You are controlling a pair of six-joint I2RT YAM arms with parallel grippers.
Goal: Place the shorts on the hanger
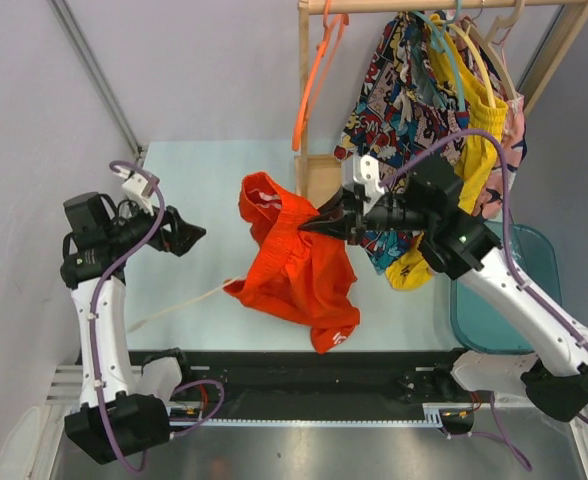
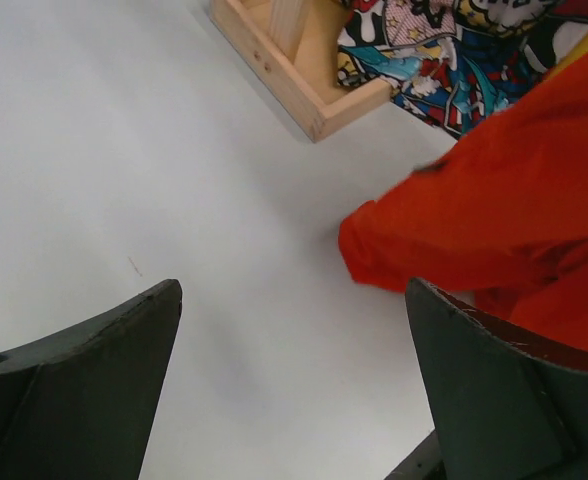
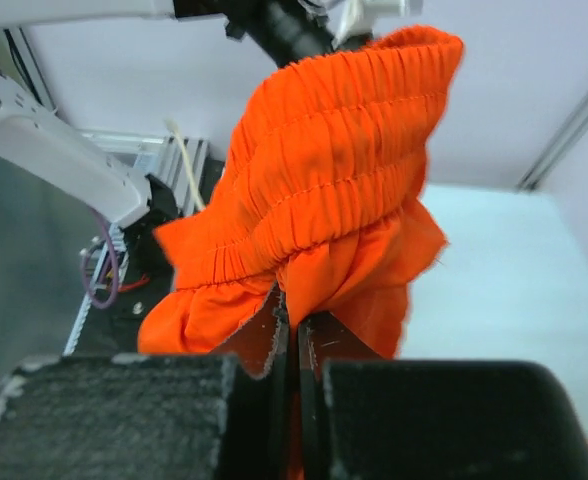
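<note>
The right gripper (image 1: 314,226) is closed tight on a fold of the elastic waist of the plain orange-red fabric shorts (image 1: 294,265). They hang bunched from that one pinch, their lower part sagging above the pale desk (image 1: 194,180). The left gripper (image 1: 196,236) hovers just beside them, jaws wide apart and empty. The thin orange plastic hanger (image 1: 312,85) dangles from the wooden rail (image 1: 414,5), well apart from the shorts. With a hold that small the fabric could slip out. The pale cream drawstring (image 1: 179,303) trailing over the desk might snag, and the loose hanger may swing away if nudged.
</note>
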